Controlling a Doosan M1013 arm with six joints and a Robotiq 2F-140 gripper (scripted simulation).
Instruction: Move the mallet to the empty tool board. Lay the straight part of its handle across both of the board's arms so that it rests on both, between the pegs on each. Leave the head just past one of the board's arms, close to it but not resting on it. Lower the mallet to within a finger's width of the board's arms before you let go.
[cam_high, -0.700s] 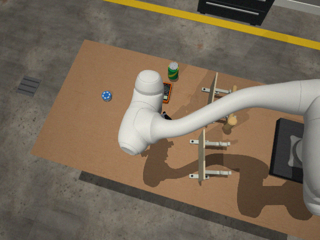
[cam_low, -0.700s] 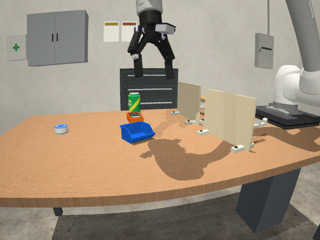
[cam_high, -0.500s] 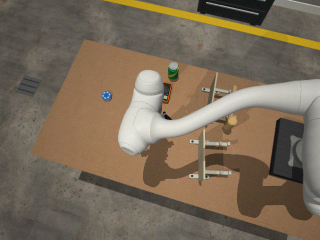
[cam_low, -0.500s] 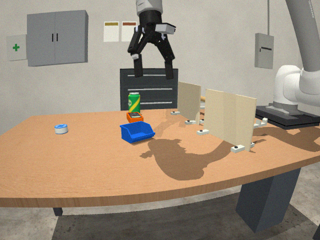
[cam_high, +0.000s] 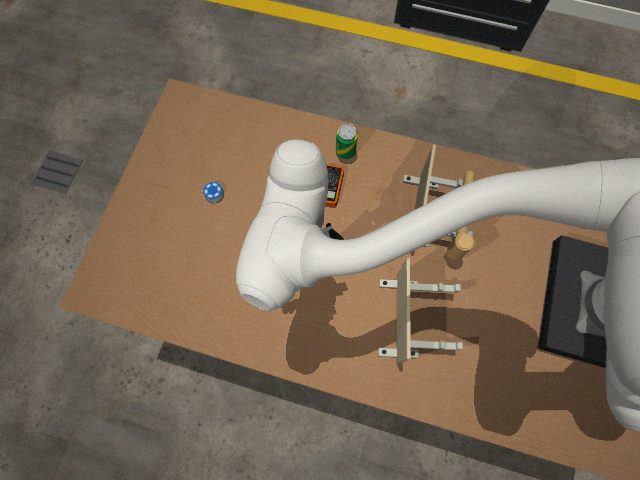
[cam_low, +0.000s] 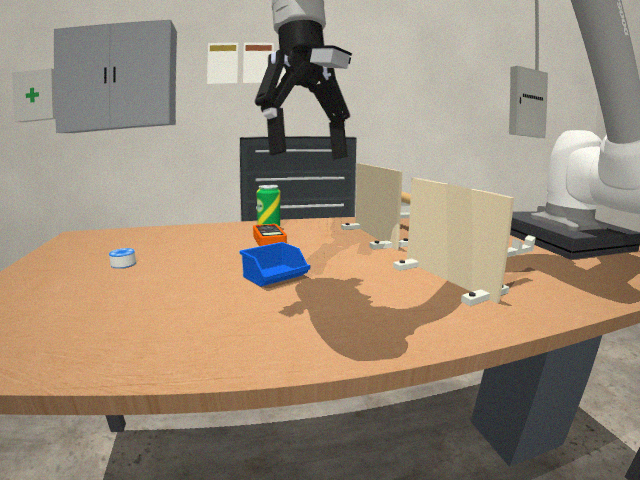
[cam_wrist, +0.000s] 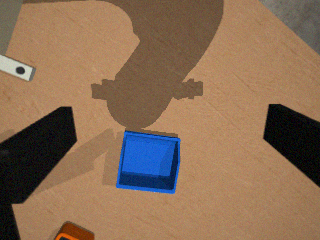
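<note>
The wooden mallet lies across the arms of the far tool board (cam_high: 424, 178), on its robot side, with its head (cam_high: 459, 248) toward the near board. My arm hides part of the handle. In the exterior view only a bit of the handle (cam_low: 406, 196) shows behind that board (cam_low: 379, 206). The empty tool board (cam_high: 404, 310) stands nearer, and its two arms (cam_high: 436, 287) (cam_high: 436, 345) are bare; it also shows in the exterior view (cam_low: 460, 237). My gripper (cam_low: 305, 139) is open and empty, high above the table and left of both boards. In the wrist view its fingers frame a blue bin (cam_wrist: 149, 161).
The blue bin (cam_low: 273, 263) sits under the gripper. An orange multimeter (cam_high: 333, 184) and a green can (cam_high: 346, 141) stand behind it. A blue tape roll (cam_high: 212, 191) lies to the left. My base plate (cam_high: 573, 299) is to the right of the boards.
</note>
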